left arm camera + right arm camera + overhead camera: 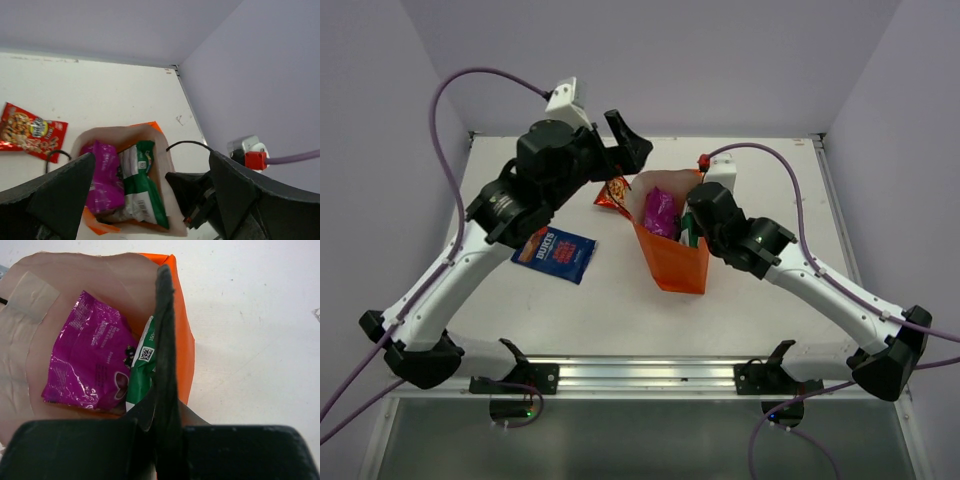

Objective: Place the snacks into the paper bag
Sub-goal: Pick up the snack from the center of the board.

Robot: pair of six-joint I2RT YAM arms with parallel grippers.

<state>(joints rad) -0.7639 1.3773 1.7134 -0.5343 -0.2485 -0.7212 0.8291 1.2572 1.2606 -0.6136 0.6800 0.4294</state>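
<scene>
Hovering over the orange paper bag (pixel 675 262), my left gripper (pixel 151 160) gapes wide. My right gripper (pixel 164 277) pinches its rim; 2 packets (pixel 90 360) sit inside.

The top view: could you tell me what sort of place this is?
Likely a robot test cell: a white table boxed by plain lilac walls, two cabled arms bolted at its near edge.

Left fingers (pixel 65 195) spread wide above the open orange paper bag (pixel 125 136) (pale inside) — magenta packet (pixel 102 175) and green-and-white packet (pixel 142 185) sit side by side within — red packet (pixel 30 132) lies on the tabletop (pixel 110 90), just left.
</scene>
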